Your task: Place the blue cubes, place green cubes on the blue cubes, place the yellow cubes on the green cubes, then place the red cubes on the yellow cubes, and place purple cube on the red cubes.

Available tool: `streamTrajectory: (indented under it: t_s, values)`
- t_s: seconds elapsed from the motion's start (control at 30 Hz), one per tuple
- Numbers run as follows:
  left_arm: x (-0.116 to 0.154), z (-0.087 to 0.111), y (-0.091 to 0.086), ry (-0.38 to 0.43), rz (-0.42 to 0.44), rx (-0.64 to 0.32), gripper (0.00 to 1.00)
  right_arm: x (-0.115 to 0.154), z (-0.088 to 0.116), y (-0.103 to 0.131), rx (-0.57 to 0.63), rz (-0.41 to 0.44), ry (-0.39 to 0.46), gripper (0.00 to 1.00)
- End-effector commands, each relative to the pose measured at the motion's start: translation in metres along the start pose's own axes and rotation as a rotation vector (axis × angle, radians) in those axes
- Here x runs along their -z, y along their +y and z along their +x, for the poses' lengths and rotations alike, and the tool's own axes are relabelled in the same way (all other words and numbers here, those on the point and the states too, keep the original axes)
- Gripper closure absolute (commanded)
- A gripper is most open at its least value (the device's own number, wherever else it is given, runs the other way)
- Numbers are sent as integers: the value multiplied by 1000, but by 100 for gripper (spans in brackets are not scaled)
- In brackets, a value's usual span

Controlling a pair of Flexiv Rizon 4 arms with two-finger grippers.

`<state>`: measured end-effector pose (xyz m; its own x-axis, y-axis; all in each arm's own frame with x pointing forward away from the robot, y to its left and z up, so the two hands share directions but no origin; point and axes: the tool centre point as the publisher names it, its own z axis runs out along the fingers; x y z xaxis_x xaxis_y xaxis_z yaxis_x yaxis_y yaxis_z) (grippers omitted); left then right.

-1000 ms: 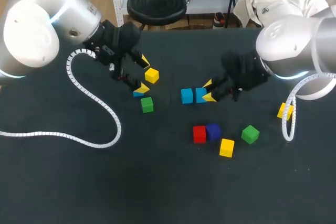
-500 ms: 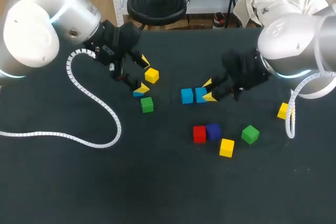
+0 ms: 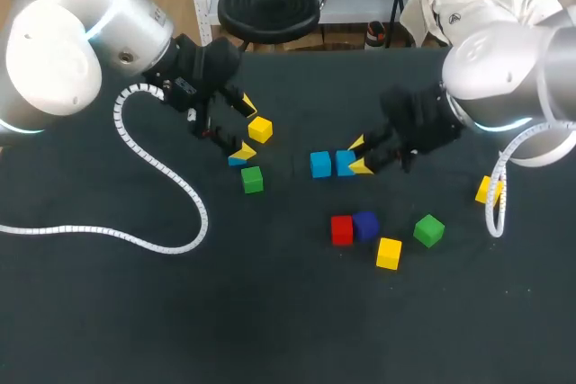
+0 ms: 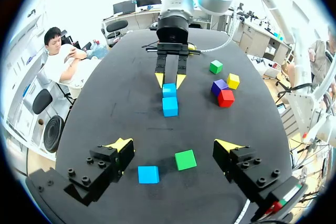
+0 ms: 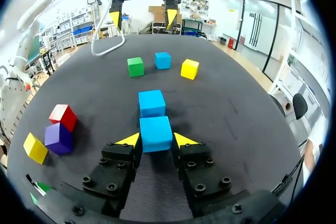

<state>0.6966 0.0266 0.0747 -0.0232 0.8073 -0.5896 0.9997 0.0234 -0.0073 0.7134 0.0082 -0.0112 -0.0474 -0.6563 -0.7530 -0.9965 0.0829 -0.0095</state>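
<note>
The right gripper [image 3: 358, 156] is closed on the first blue cube [image 3: 344, 163]. In the right wrist view, both yellow tips rest against opposite sides of this cube, which sits on the table [image 3: 270, 312]. You will find the second blue cube [image 3: 320, 165] directly ahead of the right gripper's fingers, in line with the first blue cube and just beside it.

The left gripper [image 3: 245, 128] has its fingers spread wide and holds nothing. In the left wrist view, the third blue cube [image 4: 148, 174] and the near green cube [image 4: 185, 159] lie on the table below the gap between these fingers, neither touched by a tip. The near yellow cube [image 3: 260, 129] lies just beside the left gripper in the head view.

Off to one side of the right gripper, check the loose group:
- The red cube [image 3: 341, 230] touches the purple cube [image 3: 365, 225].
- The far yellow cube [image 3: 389, 253] lies near the purple cube.
- The far green cube [image 3: 429, 230] lies apart from both.

No cube is stacked on another.
</note>
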Motion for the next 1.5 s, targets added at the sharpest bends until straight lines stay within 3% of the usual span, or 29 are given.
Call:
streamTrajectory:
  t_s: [0.03, 1.37, 1.5]
  values:
    - [0, 1, 0, -3, 0, -2, 0, -1, 1, -2, 2, -3, -3, 100]
    - [0, 1, 0, -3, 0, -2, 0, 0, 0, 2, -2, -12, 18, 100]
    - [0, 1, 0, -3, 0, -2, 0, 0, 0, 2, -2, -15, 17, 84]
